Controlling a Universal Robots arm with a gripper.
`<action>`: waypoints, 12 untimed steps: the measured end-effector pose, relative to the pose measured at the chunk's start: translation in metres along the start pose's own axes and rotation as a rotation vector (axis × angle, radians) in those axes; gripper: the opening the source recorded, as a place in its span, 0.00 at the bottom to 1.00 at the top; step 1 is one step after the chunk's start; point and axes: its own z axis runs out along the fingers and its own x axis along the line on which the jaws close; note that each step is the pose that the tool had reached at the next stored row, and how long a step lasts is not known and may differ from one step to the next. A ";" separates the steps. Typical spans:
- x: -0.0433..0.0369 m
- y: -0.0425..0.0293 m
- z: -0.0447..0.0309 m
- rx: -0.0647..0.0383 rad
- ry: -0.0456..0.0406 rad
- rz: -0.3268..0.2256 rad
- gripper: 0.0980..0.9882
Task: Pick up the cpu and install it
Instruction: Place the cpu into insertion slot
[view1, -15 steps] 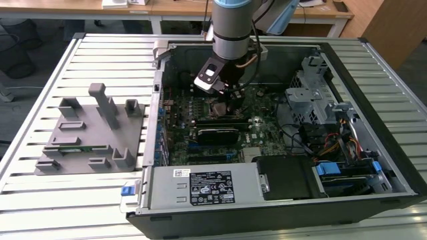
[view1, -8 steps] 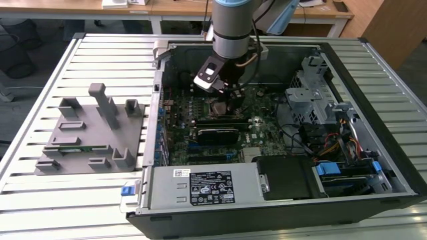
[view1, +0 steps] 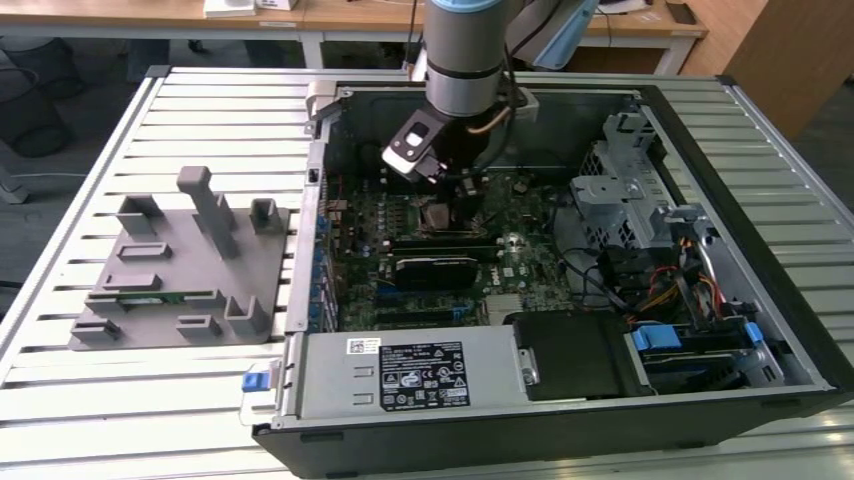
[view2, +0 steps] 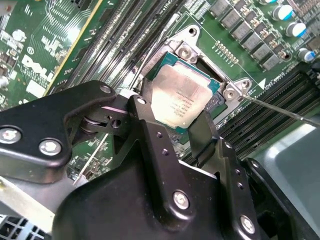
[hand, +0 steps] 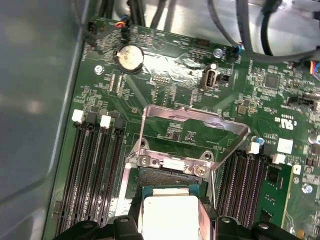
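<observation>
The cpu (view2: 181, 97), a flat square chip with a silvery top and a thin green edge, sits between the black fingers (view2: 145, 120) of my gripper (view2: 175, 125), which is shut on it. It hangs slightly tilted just over the open black socket (view2: 210, 75) on the green motherboard. In the first wrist view the cpu (hand: 170, 216) is above the socket (hand: 165, 180), and the metal load plate (hand: 195, 122) stands raised. In the exterior view my gripper (view1: 447, 188) reaches down into the open computer case (view1: 747, 290) over the socket (view1: 437, 212).
Memory slots (hand: 92, 170) flank the socket on both sides, and the thin socket lever (view2: 280, 111) sticks out beside it. A drive cage (view1: 627, 190) and cables (view1: 667, 290) fill the case's right side in the exterior view. A grey fixture (view1: 180, 265) stands on the slatted table at that view's left.
</observation>
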 end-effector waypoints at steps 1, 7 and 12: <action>0.0002 0.0000 0.0000 0.001 -0.0001 0.009 0.49; 0.0012 0.0003 -0.0001 0.003 -0.0004 0.042 0.49; 0.0021 0.0007 -0.0004 0.006 -0.0002 0.055 0.49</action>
